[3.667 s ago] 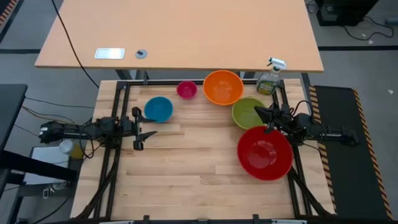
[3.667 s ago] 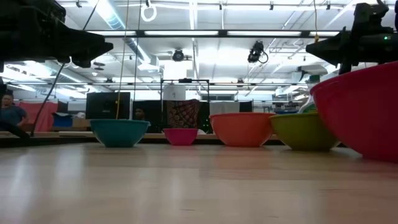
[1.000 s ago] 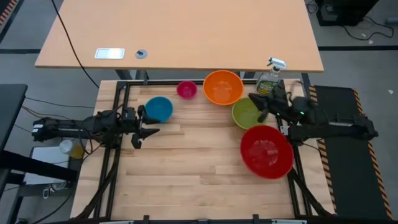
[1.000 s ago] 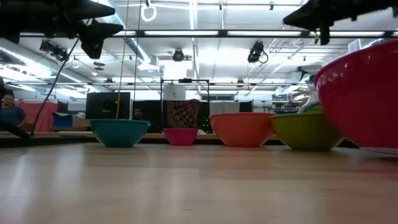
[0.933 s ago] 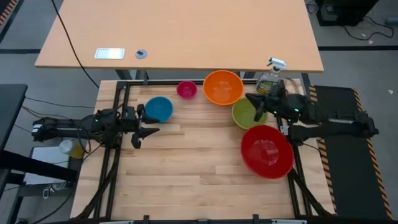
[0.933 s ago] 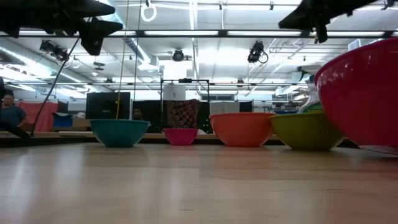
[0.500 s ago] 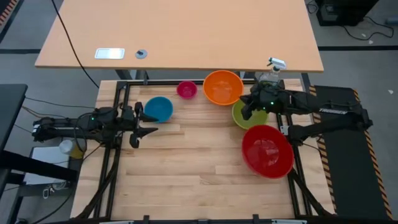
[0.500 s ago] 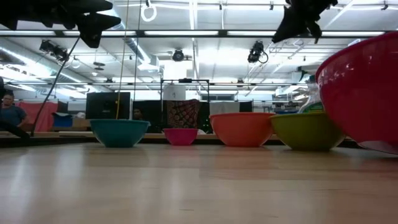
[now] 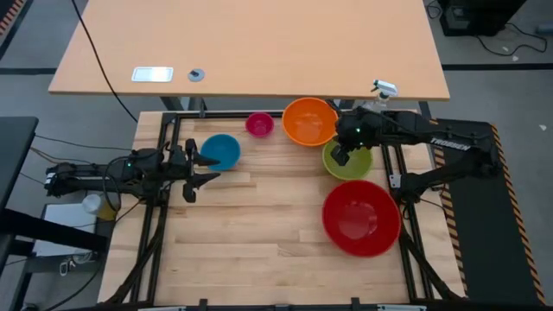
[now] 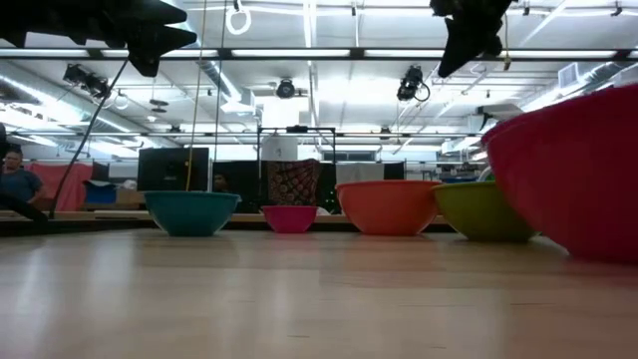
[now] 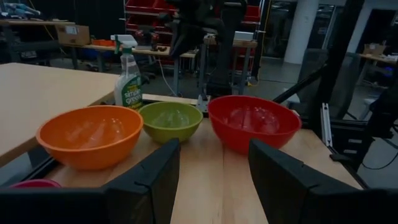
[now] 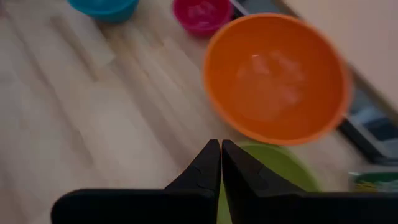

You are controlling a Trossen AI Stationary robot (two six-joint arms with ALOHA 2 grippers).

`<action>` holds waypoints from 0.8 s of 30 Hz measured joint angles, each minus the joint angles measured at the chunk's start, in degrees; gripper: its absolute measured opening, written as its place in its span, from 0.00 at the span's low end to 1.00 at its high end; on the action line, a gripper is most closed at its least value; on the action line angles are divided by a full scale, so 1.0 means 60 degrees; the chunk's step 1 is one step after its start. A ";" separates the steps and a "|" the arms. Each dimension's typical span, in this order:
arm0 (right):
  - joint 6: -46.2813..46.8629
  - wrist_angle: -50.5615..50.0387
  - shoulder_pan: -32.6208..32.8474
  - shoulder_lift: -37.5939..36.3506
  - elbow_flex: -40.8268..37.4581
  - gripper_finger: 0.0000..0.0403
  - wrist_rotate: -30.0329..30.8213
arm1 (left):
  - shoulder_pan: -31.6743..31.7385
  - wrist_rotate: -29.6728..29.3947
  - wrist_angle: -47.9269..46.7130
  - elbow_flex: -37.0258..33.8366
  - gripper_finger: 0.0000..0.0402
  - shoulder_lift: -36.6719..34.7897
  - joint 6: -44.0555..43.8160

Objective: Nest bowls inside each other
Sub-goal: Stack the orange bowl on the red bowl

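Five bowls stand on their bases on the wooden table: red (image 9: 361, 218) at the near right, lime green (image 9: 354, 164) behind it, orange (image 9: 310, 121) at the far edge, pink (image 9: 259, 125) and blue (image 9: 219, 152) farther left. My right gripper (image 9: 340, 156) is shut with nothing in it. It hangs high over the lime green bowl's left rim, tipped downward (image 12: 221, 148), and shows at the top of the low view (image 10: 461, 45). My left gripper (image 9: 206, 169) stands open and level just near of the blue bowl, pointing across the table (image 11: 214, 180).
A green spray bottle (image 11: 129, 81) (image 9: 384, 89) stands at the far right corner behind the lime green bowl, partly under my right arm. Bare wood lies in the table's middle and near left (image 9: 251, 233). A black frame (image 9: 164, 130) borders the table.
My right gripper has swung from the table's right edge toward the left and far side, risen, and tipped downward over the lime green bowl, staying shut. The red bowl has slid a little toward the table's left and near edge.
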 joint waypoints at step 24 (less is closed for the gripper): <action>0.0153 -0.0189 -0.2666 0.4007 0.0387 0.57 0.1292 | 0.0000 -0.0004 0.0149 0.0004 0.48 0.0007 0.0382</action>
